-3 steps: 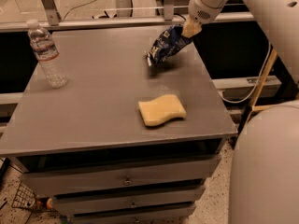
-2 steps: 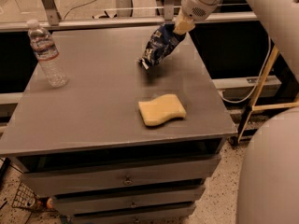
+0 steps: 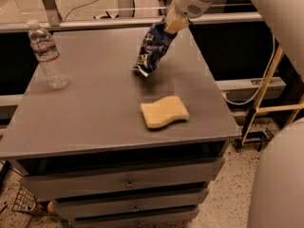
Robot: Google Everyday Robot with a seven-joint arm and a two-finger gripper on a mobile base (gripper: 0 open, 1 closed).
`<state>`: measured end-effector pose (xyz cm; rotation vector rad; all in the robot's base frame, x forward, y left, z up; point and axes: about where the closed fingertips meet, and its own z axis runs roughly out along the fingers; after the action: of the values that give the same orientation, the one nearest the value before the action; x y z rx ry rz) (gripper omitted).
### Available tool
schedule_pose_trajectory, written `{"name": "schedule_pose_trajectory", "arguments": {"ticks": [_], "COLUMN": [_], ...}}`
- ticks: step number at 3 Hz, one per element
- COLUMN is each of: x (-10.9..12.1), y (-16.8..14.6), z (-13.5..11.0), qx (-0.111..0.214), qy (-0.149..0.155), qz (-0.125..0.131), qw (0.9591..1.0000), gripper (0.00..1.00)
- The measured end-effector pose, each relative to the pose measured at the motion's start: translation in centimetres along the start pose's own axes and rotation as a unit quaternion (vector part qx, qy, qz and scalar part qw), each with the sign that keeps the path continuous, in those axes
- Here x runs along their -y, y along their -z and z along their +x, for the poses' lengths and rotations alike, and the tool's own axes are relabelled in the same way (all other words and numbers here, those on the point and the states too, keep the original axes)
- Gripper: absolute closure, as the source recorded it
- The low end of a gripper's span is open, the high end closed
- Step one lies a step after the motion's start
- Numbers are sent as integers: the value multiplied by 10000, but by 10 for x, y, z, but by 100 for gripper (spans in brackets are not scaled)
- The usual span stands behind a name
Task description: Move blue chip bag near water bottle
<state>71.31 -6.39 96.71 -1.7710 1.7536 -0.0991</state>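
gripper (image 3: 172, 23) at top center, pinched tight on the blue chip bag (image 3: 153, 50) dangling over the table (image 3: 95, 118), mid-carry I'd say; next it needs swinging left to the water bottle (image 3: 47, 56), upper left

No text can be read. The blue chip bag (image 3: 153, 51) has white lettering, too blurred to make out. The water bottle (image 3: 47, 56), at the left rear corner of the worktop (image 3: 95, 113), has a white-and-red label band, wording illegible. The gripper (image 3: 170, 26), by the rear edge right of middle, clamps the bag's top end.
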Motion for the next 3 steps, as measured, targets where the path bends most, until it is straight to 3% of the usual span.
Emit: {"name": "schedule_pose_trajectory", "arguments": {"ticks": [1,2,3], "x": [-11,-25,-55], "y": [-9,-16,-43], "z": [-37,-70,-116], "qx": [529,985,1539], "qy": [518,993,1514], "qz": [-301,-605,-1196], "qw": [9968,9883,9691], "gripper": [100,100,100]}}
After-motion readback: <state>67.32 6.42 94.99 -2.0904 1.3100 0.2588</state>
